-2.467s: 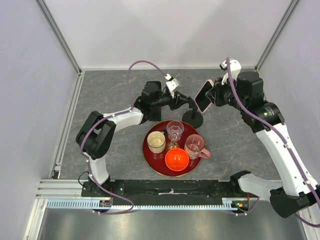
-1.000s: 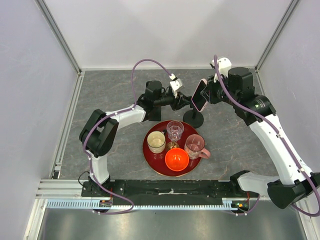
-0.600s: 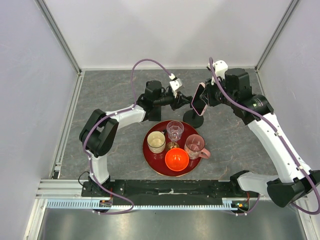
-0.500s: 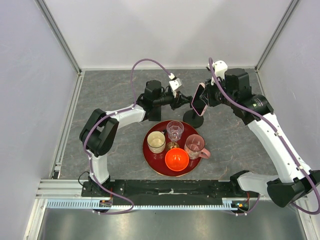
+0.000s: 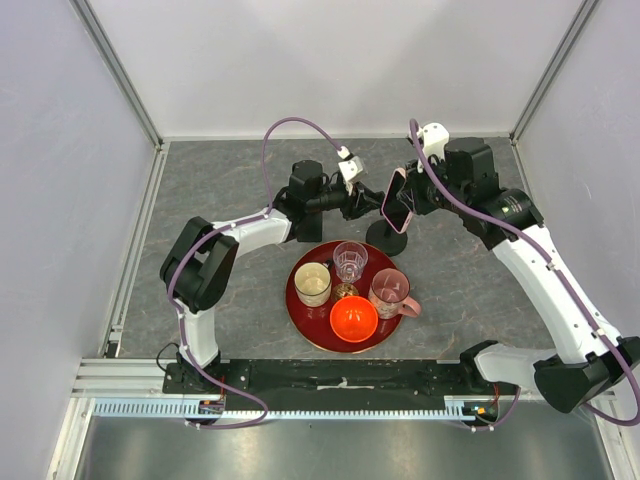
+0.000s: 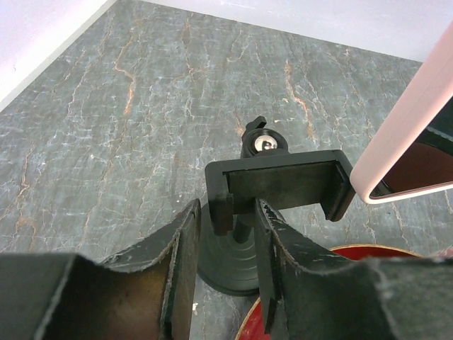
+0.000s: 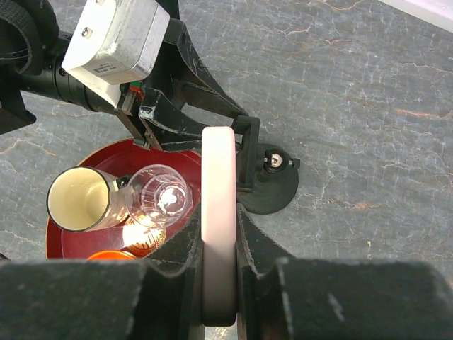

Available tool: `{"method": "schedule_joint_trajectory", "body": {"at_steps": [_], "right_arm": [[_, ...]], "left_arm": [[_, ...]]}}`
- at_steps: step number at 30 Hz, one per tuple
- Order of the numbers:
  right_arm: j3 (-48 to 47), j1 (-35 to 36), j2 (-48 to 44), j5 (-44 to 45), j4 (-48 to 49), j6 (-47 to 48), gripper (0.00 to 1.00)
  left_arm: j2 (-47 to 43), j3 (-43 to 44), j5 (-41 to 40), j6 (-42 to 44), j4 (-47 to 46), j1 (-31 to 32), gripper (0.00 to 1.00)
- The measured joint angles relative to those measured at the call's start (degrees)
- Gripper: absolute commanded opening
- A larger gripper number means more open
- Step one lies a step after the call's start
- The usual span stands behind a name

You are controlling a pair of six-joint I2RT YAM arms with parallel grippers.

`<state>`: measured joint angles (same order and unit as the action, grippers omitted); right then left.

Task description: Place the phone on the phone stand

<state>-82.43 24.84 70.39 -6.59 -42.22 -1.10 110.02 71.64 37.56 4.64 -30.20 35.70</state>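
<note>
Grey marbled surface [image 5: 220, 290], unchanged from 2.5 s ago. Right arm [image 5: 540, 270] has swung left since then, a slight shift further over the last 0.5 s. Left arm [image 5: 250, 232] has stayed put. Red tray [image 5: 293, 303] near the middle, its cups unmoved.

Phone [image 7: 218, 184]: in the air, edge-on, now just right of the clamp head, above the base and not seated. Contact with the clamp not resolvable.

Phone stand [image 6: 279, 185]: upright just beyond the tray's far edge, same spot as before.

Right hand [image 7: 218, 244]: fingers clamped on both faces of the phone.

Left hand [image 6: 228, 212]: fingers nearly closed, bracketing the clamp head's left end. Cannot tell if they pinch it.
</note>
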Motion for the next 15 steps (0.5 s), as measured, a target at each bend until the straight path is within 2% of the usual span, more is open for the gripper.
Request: {"method": "schedule_joint_trajectory", "body": {"at_steps": [3,5,9,15], "right_arm": [[0.0,0.1,0.0,0.0,-0.1,0.1,0.00],[0.0,0.2,0.0,0.0,-0.2,0.1,0.00],[0.0,0.2,0.0,0.2,-0.5,0.1,0.00],[0.0,0.5,0.0,0.4,-0.8,0.1,0.00]], "left_arm": [[0.0,0.0,0.1,-0.2,0.0,0.0,0.29],[0.0,0.0,0.0,-0.3,-0.2,0.0,0.29],[0.0,0.0,0.5,-1.0,-0.5,-0.4,0.36],[0.0,0.0,1.7,-1.9,-1.7,-0.9,0.37]]}}
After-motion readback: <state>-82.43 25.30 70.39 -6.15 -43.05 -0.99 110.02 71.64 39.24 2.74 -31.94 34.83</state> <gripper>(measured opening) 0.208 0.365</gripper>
